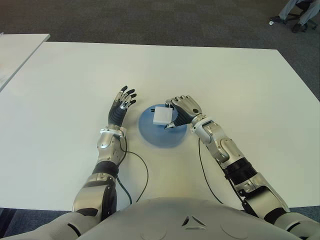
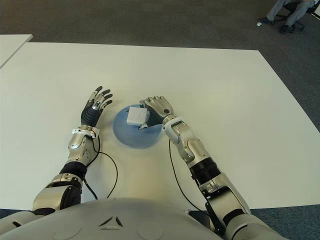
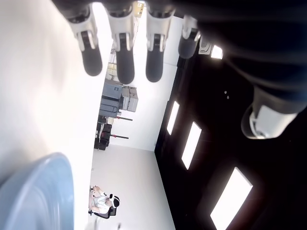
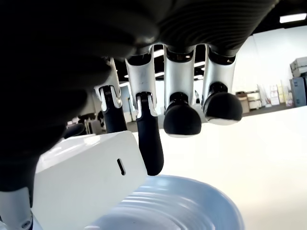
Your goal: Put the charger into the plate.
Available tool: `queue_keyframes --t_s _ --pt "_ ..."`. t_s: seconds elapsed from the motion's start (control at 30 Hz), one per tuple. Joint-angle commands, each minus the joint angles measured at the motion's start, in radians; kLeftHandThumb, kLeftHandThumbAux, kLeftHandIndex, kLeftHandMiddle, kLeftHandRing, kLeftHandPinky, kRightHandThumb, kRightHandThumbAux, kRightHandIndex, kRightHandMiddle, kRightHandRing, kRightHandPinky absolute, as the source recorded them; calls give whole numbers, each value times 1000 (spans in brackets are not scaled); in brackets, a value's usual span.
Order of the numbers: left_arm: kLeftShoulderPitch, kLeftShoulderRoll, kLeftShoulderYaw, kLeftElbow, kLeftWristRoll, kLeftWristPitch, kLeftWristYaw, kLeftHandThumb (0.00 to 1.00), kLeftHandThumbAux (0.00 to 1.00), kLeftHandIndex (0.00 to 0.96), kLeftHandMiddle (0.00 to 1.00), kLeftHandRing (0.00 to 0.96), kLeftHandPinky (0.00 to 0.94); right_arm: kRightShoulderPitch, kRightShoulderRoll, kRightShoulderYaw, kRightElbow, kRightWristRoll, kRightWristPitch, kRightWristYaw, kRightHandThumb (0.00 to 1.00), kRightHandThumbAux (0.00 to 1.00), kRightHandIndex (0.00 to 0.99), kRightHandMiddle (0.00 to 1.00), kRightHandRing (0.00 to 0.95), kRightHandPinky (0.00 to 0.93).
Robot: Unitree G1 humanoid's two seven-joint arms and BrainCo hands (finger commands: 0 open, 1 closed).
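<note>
R hand (image 1: 182,111) is over the right part of the plate (image 1: 150,134), fingers (image 4: 149,143) curled round the charger (image 1: 162,115). The charger sits between thumb and fingers, tilted, and hangs above the plate's middle. In the R wrist view its lower corner looks close to the plate's ridged surface, but whether it touches I can't tell.

Step in hand, as I judge it: lower and let go. To do it well, bring the charger down till it sits flat on the plate, nr the centre, then open the fingers slowly so it doesn't tip or skid to the rim. The charger is a smooth hard block and the plate looks slick, so dropping from height could make it bounce or slide out. Lift the hand straight up after release, w/o dragging the fingers across the charger.

L hand (image 1: 122,104) shows just left of the plate, fingers spread and holding nothing; it's clear of the worktop (image 1: 240,85). It's near the plate's left rim but not in the R hand's way.

Other things: cables (image 1: 142,175) run from both wrists over the worktop on the near side, clear of the plate. A second table edge (image 1: 20,50) shows far left. A seated person's legs (image 1: 300,12) show far right on the carpet (image 1: 150,20), well apart. Nothing blocks the drop.
</note>
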Motion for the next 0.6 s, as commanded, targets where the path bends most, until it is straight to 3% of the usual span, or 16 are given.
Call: queue_keyframes --t_s 0.03,0.1,0.13,0.17,0.23,0.33,0.43,0.6 --pt "23 -11 2 6 -8 26 -6 0 442 10 186 195 196 -22 3 4 36 28 -10 -14 850 675 408 534 764 764" --pt "24 -11 1 4 -8 27 -6 0 440 10 186 193 183 -29 -1 5 54 37 -20 -18 847 675 406 564 710 681" --pt "25 -11 1 3 -7 27 -6 0 440 10 185 191 181 -32 -3 7 59 41 -23 -16 729 600 354 497 589 565" --pt "25 -10 0 2 -7 27 -6 0 439 10 185 191 180 -36 -7 9 64 43 -24 -5 686 573 335 473 545 523" --pt "25 -10 0 1 -6 27 -6 0 439 10 183 189 181 -47 -14 16 71 46 -21 24 539 468 229 320 350 352" --pt "25 -7 -1 1 -1 27 -2 0 439 18 183 188 188 -61 -20 22 78 56 -9 71 442 321 98 121 140 162" --pt "24 -7 -2 1 1 28 3 0 441 34 186 194 206 -66 -27 14 75 89 -11 116 397 214 32 39 45 54" --pt "19 -7 1 9 -1 26 2 0 443 51 189 201 220 -69 -34 3 75 145 -32 140 364 137 5 6 7 8"
